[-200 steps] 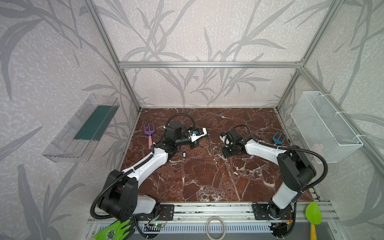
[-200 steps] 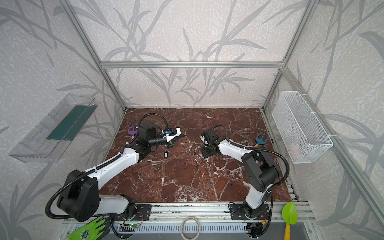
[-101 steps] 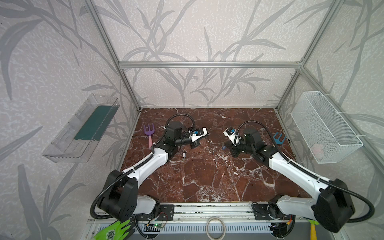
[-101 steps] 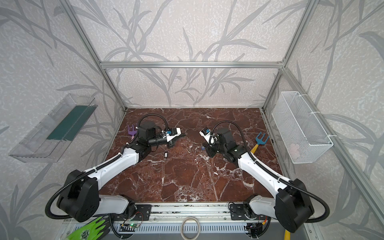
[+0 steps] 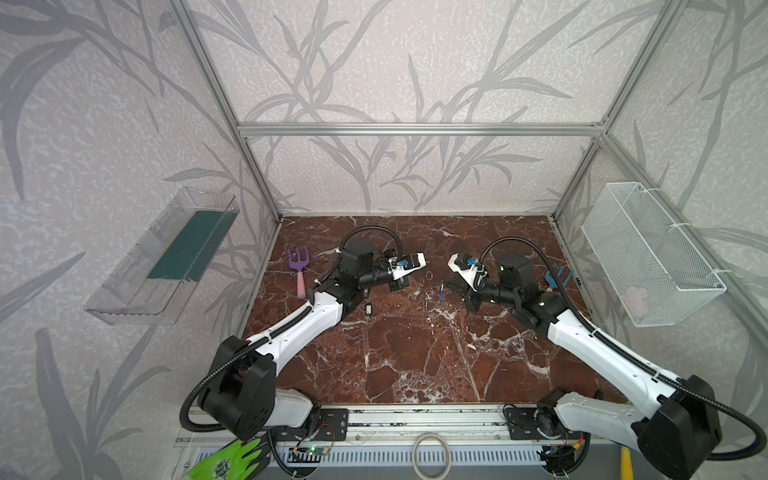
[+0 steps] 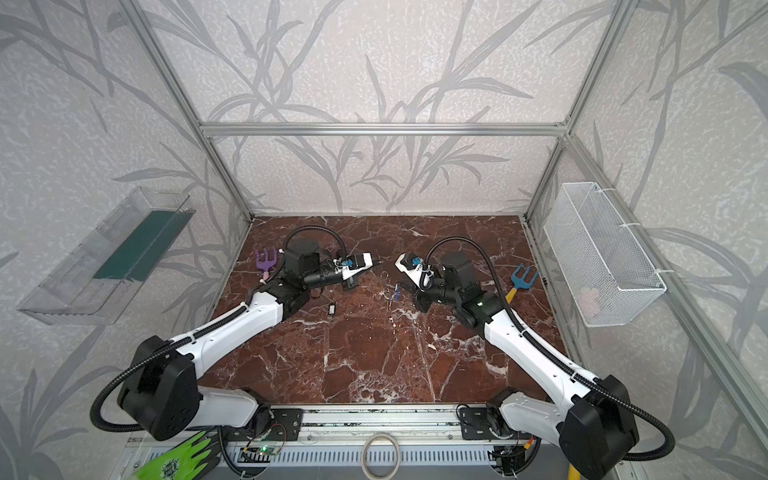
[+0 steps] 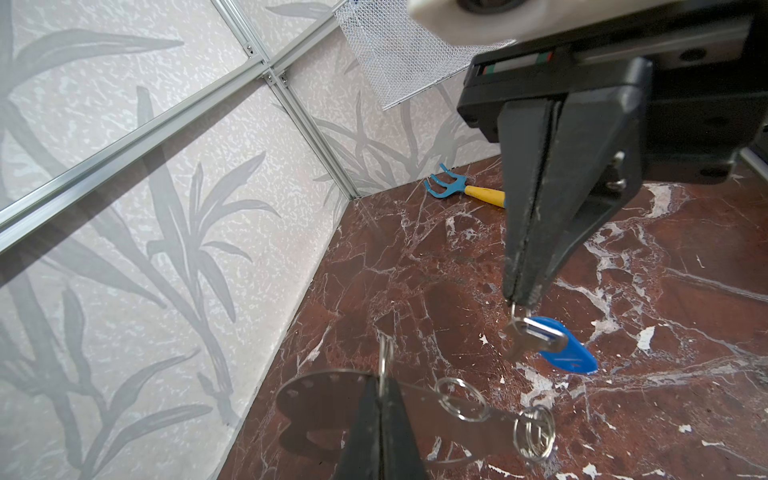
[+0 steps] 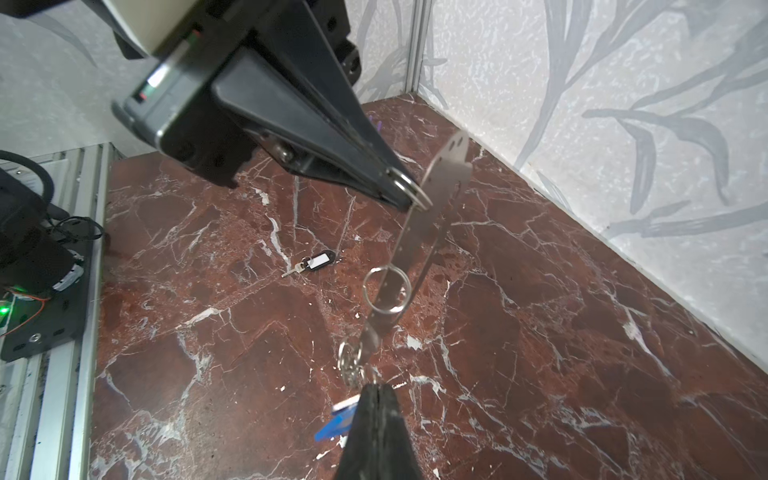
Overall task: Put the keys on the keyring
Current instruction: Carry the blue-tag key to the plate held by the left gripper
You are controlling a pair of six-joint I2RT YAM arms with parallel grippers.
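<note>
Right wrist view: the left gripper [image 8: 397, 195] has its jaws closed on a split ring [image 8: 415, 193] threaded through the keyring [image 8: 434, 216]. The flat grey plate hangs in the air above the desk [image 8: 561, 332], slanting down toward this camera. Two more ring sets sit lower on the plate, one midway [image 8: 386, 291] and one at the bottom end [image 8: 350, 362]. The right gripper [image 8: 376, 388], jaws closed, pinches the small ring of the blue-tag key [image 8: 337, 417] just beside that bottom end. Whether the two rings touch I cannot tell. In the left wrist view the silver blade and blue tag dangle below the right jaws. The black-and-white key [image 8: 313, 262] lies flat on the desk, well apart from both grippers.

The plate looks thin, stiff and light. Held only through a loose ring, it will probably swing and twist at the slightest push, so a pinch on the plate itself, close to the target ring, would likely steady it better. The split rings look like hard, springy, slippery steel, and their coils must be pried apart before anything threads on. The blue-tag key weighs little and pivots freely on its own ring. The key on the desk is tiny and low, and it may skid on the polished marble. Its plastic tag looks like the thickest part and the best place to pinch it.
</note>
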